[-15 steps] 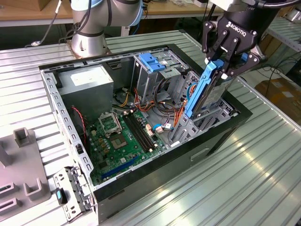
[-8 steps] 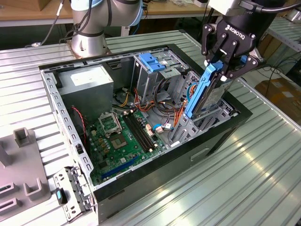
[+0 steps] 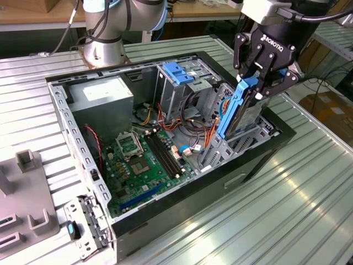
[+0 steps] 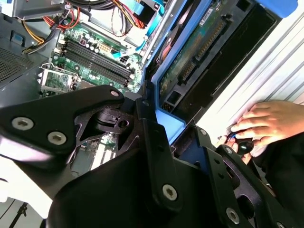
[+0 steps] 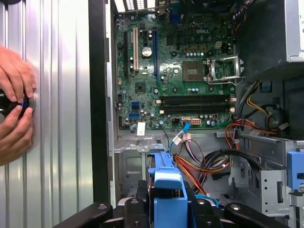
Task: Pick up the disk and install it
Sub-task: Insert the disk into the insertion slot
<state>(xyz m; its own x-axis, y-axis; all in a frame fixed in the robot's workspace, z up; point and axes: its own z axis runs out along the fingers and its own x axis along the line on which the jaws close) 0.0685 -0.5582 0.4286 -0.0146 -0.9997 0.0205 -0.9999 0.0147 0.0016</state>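
I've got the pincer (image 3: 262, 84) closed on the top end of the disk (image 3: 234, 113), which hangs straight below it, long axis steeply upright, lower end partly in the grey metal drive bay.

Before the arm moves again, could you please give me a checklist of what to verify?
1. Grip: black fingers shut on the upper end of the dark rectangular blue-railed disk: ok.
2. Seating: disk leans, only partly in the grey metal drive bay: not ok.
3. Clearance: orange cables clear of that bay: cannot tell.
4. Person's hands rest on the ribbed metal table beside the black computer case: not ok.
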